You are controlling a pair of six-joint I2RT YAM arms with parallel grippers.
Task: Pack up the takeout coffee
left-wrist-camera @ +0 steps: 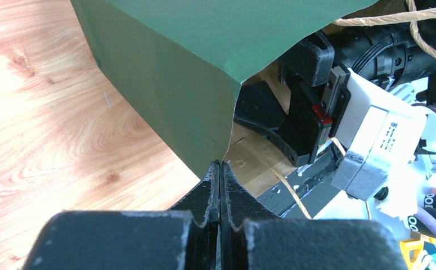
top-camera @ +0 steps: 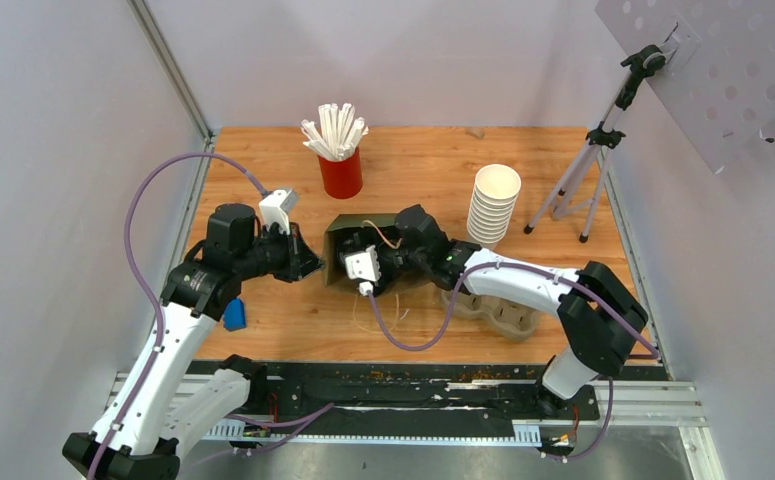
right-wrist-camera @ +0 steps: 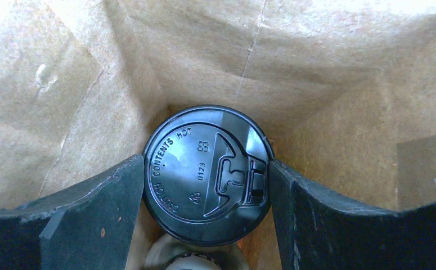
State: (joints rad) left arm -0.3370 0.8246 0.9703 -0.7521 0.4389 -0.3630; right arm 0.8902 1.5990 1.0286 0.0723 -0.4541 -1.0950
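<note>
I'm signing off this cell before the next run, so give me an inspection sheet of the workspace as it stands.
Surface: wooden table; whitish specks on the black front rail.
Job's things: takeout coffee sits inside the open paper bag.
Clutter: red cup of straws, stack of lidless cups, cardboard cup carrier, small blue object.
Grippers: left claw shut on the bag's rim; right claw inside the bag, fingers against both sides of the coffee's lid.
Cables: left purple cable arcs over its arm; right purple cable sags onto the table.
Surroundings: tripod, perforated panel, plain walls.
</note>
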